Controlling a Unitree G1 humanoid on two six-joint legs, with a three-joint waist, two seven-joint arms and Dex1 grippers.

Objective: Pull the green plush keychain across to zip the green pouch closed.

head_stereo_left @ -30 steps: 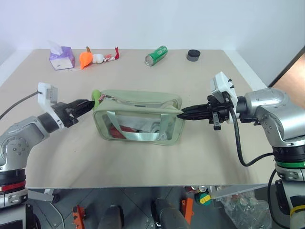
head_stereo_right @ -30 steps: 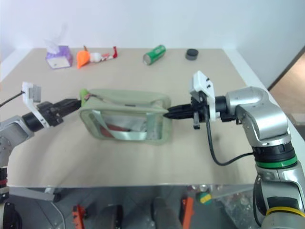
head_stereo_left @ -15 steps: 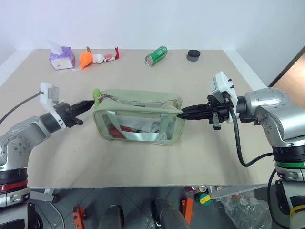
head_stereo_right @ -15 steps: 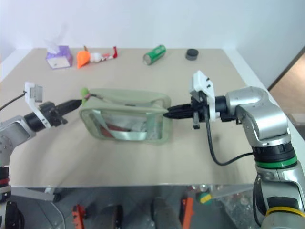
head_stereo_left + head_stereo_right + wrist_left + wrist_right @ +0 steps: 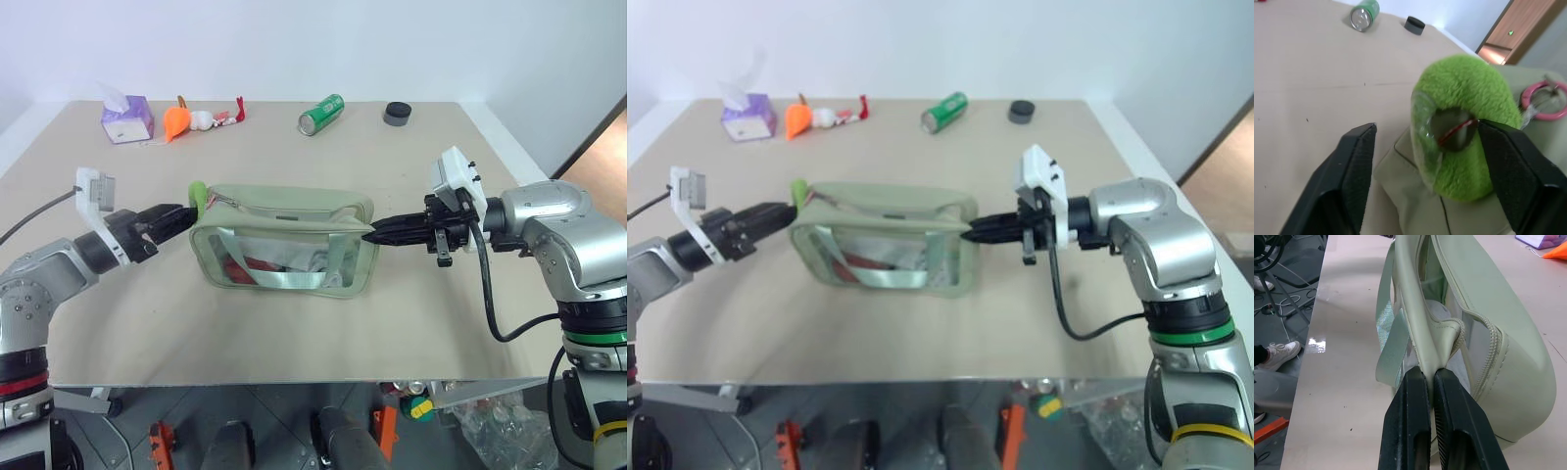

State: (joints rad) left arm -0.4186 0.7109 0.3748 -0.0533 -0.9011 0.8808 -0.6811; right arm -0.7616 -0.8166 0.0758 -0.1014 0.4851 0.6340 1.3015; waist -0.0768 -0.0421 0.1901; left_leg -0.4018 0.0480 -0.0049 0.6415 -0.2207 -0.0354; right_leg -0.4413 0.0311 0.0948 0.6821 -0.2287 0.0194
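So there's one green pouch (image 5: 284,240) sitting mid-table, with one green plush keychain (image 5: 1464,127) hanging at its left end. The left gripper (image 5: 1425,147) has its fingers spread apart either side of that plush, one finger right up against it, while the right gripper (image 5: 1429,382) is pinched tight on the pouch's right end. Along the far edge: one purple tissue box (image 5: 127,118), one green can (image 5: 321,115), one black cap (image 5: 397,113) and a small cluster of orange and white toys (image 5: 201,117).

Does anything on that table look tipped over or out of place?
Yes: the green drink can at the far edge lies on its side instead of standing. The pale sage-green fabric pouch also looks pinched where the right pincer grips its end, with its top zipper gaping.
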